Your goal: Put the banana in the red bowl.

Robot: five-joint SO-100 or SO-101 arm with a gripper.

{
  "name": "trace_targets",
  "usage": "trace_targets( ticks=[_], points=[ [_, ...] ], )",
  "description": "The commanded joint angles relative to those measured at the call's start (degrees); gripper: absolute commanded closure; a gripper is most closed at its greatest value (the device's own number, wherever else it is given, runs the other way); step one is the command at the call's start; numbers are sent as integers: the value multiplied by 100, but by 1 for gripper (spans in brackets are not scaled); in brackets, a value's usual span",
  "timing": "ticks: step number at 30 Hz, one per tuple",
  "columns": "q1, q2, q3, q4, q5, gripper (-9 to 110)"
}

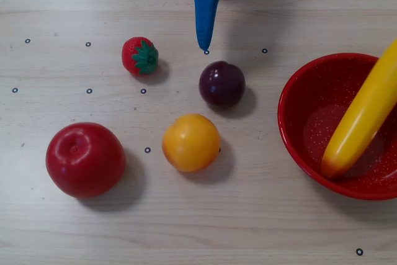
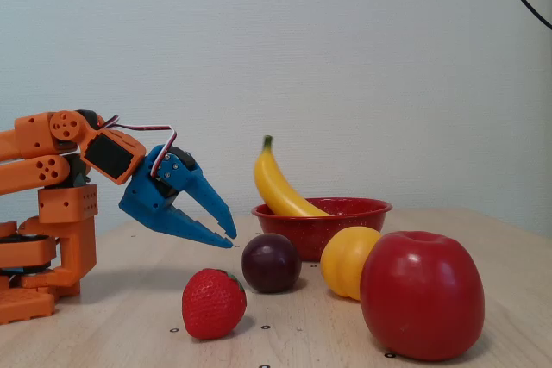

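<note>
- The banana [image 1: 361,123] lies propped in the red bowl [image 1: 298,138], one end on the bowl floor, the other leaning over the rim.
- Only the fixed view shows its green stem tip raised above the rim.
- The gripper [image 2: 229,237] hangs empty above the table, its jaws apart; overhead it appears as one blue point near the plum [image 1: 222,83].

Overhead view: banana [image 1: 363,119] in bowl [image 1: 296,134] at right, plum [image 1: 222,83] left of it, apple [image 1: 85,159] far left.
</note>
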Motion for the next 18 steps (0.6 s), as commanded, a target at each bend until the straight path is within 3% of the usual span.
trace_targets(
  ticks=[1, 18],
  points=[
    [132, 53, 79, 211, -26, 101],
    [167, 53, 79, 299, -123, 101]
  ],
)
